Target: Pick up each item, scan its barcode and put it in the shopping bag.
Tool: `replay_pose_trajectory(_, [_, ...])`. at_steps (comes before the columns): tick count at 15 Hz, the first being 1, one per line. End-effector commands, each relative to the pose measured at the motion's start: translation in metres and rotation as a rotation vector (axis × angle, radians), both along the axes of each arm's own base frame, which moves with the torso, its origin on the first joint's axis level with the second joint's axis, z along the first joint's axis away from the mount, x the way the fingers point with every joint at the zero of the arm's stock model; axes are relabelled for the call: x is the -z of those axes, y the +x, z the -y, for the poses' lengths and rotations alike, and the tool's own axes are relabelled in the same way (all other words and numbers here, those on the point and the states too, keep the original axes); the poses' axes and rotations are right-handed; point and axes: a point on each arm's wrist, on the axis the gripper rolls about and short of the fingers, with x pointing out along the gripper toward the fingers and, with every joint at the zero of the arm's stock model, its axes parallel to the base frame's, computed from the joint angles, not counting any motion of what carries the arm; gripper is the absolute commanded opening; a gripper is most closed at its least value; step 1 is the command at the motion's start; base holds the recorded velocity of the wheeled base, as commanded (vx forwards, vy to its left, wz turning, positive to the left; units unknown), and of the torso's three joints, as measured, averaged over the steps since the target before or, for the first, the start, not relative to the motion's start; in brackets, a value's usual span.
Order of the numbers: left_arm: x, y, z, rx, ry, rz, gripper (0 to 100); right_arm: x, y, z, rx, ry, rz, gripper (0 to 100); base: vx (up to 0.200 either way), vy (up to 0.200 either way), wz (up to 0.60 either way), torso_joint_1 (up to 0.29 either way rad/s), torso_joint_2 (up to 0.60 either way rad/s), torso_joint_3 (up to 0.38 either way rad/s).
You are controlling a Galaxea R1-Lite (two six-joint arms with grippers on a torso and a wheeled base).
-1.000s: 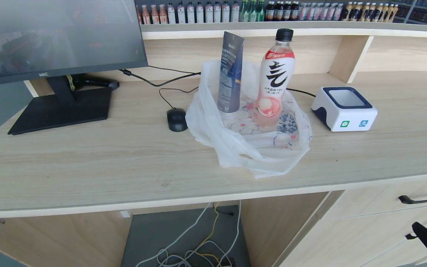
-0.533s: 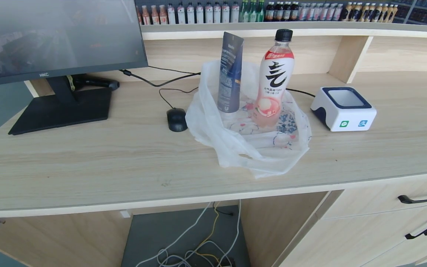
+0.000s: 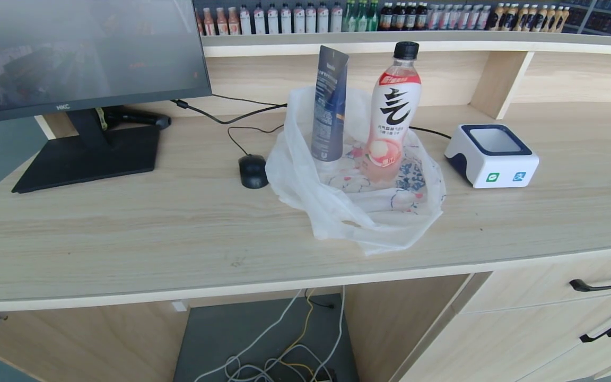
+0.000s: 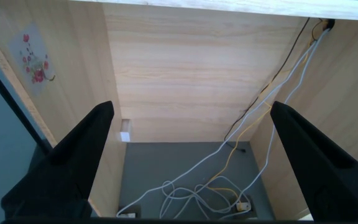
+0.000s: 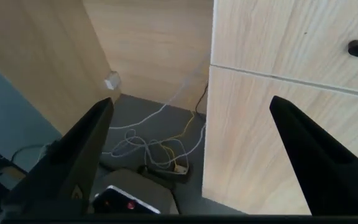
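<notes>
A white plastic shopping bag [image 3: 358, 212] lies spread open in the middle of the wooden counter [image 3: 125, 233]. Inside it stand a dark blue tube [image 3: 329, 106] and, to its right, a pink drink bottle [image 3: 393, 116] with a black cap. The white and blue barcode scanner [image 3: 491, 155] sits on the counter right of the bag. My left gripper [image 4: 191, 155] hangs open below the counter, facing the recess with cables. My right gripper [image 5: 191, 155] is open too, low beside the drawer front [image 5: 291, 124]. Both hold nothing.
A black monitor [image 3: 72, 53] on its stand fills the counter's left, with a handheld scanner [image 3: 136, 118] behind it. A black mouse [image 3: 253, 171] lies left of the bag. Drawers with black handles [image 3: 605, 284] are at lower right. Loose cables [image 3: 284, 350] lie under the counter.
The dark tip of the right arm at the head view's lower right corner one second ago has dropped out of that view. The items on the counter have not moved.
</notes>
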Motion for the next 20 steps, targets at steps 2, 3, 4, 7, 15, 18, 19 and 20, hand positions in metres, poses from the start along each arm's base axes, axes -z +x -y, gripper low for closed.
replay_pose_trajectory(2, [0.0,0.0,0.0,0.0,0.0,0.0,100,0.0004,-0.0023,-0.0089,0.524,-0.014,-0.019,100,0.0,0.0,0.0,0.0,0.0,0.0])
replay_pose_trajectory(3, [0.0,0.0,-0.0001,0.0,0.0,0.0,100,0.0008,-0.0043,-0.0097,0.555,-0.005,0.004,100,0.0,0.0,0.0,0.0,0.0,0.0])
replay_pose_trajectory(4, [0.0,0.0,0.0,0.0,0.0,0.0,100,0.0012,-0.0042,-0.0097,0.555,-0.003,0.006,100,0.0,0.0,0.0,0.0,0.0,0.0])
replay_pose_trajectory(7, [0.0002,0.0,0.0,-0.001,0.0,-0.002,100,0.0029,-0.0035,-0.0098,0.548,0.031,-0.001,100,0.0,0.0,0.0,0.0,0.0,0.0])
replay_pose_trajectory(15, [0.0,0.0,0.0,-0.001,0.0,0.0,100,0.0077,-0.0084,-0.0111,0.391,0.015,0.061,100,0.0,0.0,0.0,0.0,0.0,0.0])
replay_pose_trajectory(18, [0.0,0.0,0.0,-0.001,0.0,0.0,100,0.0082,-0.0083,-0.0113,0.379,-0.007,0.063,100,0.0,0.0,0.0,0.0,0.0,0.0])
replay_pose_trajectory(19, [0.0,0.0,0.0,0.0,0.0,0.0,100,0.0082,-0.0083,-0.0113,0.379,-0.003,0.063,100,0.0,0.0,0.0,0.0,0.0,0.0])
replay_pose_trajectory(20, [0.0,0.0,0.0,-0.001,-0.002,0.0,100,0.0077,-0.0084,-0.0113,0.38,0.007,0.062,100,0.0,0.0,0.0,0.0,0.0,0.0])
